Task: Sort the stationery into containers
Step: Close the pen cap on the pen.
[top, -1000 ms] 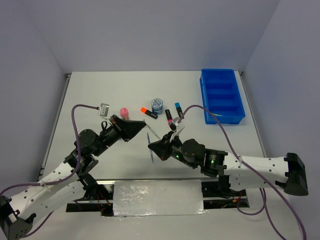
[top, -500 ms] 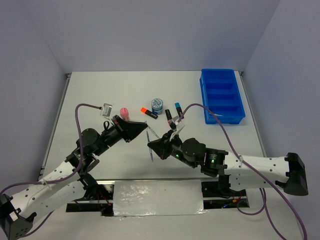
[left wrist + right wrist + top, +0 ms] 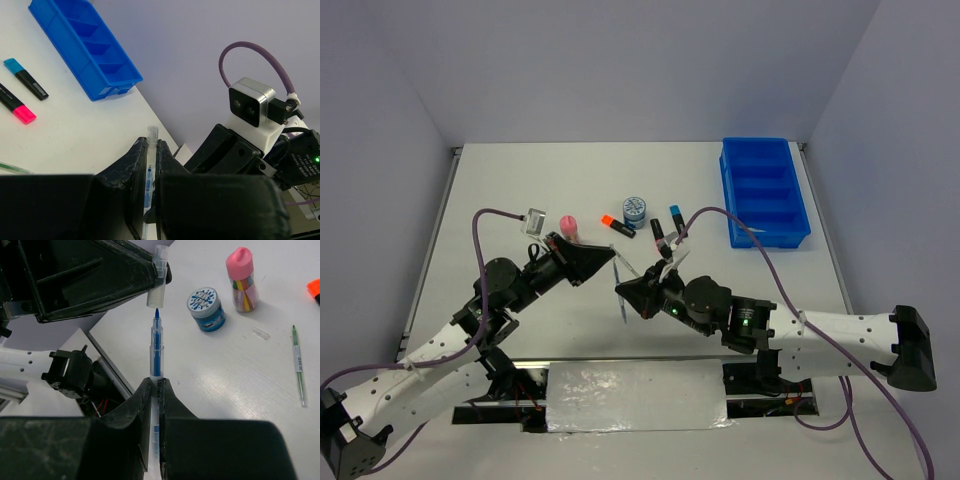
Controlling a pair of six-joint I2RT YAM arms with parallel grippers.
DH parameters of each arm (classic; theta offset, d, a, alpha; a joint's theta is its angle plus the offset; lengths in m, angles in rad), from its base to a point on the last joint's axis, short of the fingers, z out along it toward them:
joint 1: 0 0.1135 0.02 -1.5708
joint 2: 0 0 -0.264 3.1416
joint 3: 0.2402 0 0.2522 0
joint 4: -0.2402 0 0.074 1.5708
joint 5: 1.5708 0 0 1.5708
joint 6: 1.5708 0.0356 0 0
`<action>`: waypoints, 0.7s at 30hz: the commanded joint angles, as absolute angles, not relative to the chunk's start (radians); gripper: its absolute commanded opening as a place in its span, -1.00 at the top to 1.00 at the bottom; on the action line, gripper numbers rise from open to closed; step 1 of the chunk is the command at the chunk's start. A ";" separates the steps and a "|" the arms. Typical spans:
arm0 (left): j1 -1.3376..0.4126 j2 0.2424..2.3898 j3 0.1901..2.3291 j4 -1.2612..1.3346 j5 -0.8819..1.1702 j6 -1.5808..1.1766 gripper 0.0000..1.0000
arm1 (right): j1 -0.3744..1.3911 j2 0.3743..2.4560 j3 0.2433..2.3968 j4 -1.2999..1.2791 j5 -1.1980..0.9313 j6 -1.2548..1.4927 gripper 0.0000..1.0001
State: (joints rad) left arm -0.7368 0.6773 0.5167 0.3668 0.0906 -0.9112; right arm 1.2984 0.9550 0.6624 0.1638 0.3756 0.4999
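My left gripper (image 3: 612, 257) is shut on a clear pen cap (image 3: 152, 135), also seen in the right wrist view (image 3: 158, 280). My right gripper (image 3: 620, 291) is shut on a thin blue pen (image 3: 157, 347), its bare tip pointing at the cap's mouth just above it, a small gap apart. Both are held above the table's front middle. The blue compartment tray (image 3: 765, 192) stands at the far right. On the table lie a round blue-white tub (image 3: 635, 209), a pink bottle (image 3: 567, 225), and orange (image 3: 617, 225), pink (image 3: 660, 236) and blue (image 3: 677, 220) highlighters.
A thin green pen (image 3: 298, 360) and a small clear piece (image 3: 261, 333) lie on the table near the tub (image 3: 206, 309) and bottle (image 3: 242, 279). The tray (image 3: 82, 45) sits far from both grippers. Purple cables arch over each arm.
My left gripper has edged slightly right with the cap, closer to the pen tip. The right gripper has held still.
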 commanded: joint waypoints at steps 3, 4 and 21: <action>-0.741 0.666 0.522 0.406 0.103 -0.881 1.00 | 1.308 0.962 0.727 0.173 0.417 0.486 1.00; -0.742 0.667 0.520 0.408 0.104 -0.882 1.00 | 1.308 0.963 0.730 0.169 0.420 0.486 1.00; -0.741 0.666 0.502 0.419 0.123 -0.885 1.00 | 1.304 0.996 0.796 0.163 0.494 0.466 1.00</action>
State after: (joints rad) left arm -0.7368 0.6762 0.5156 0.3748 0.0967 -0.8940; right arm 1.2984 0.9897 0.7315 0.1337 0.4297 0.4831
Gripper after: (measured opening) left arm 0.191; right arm 0.104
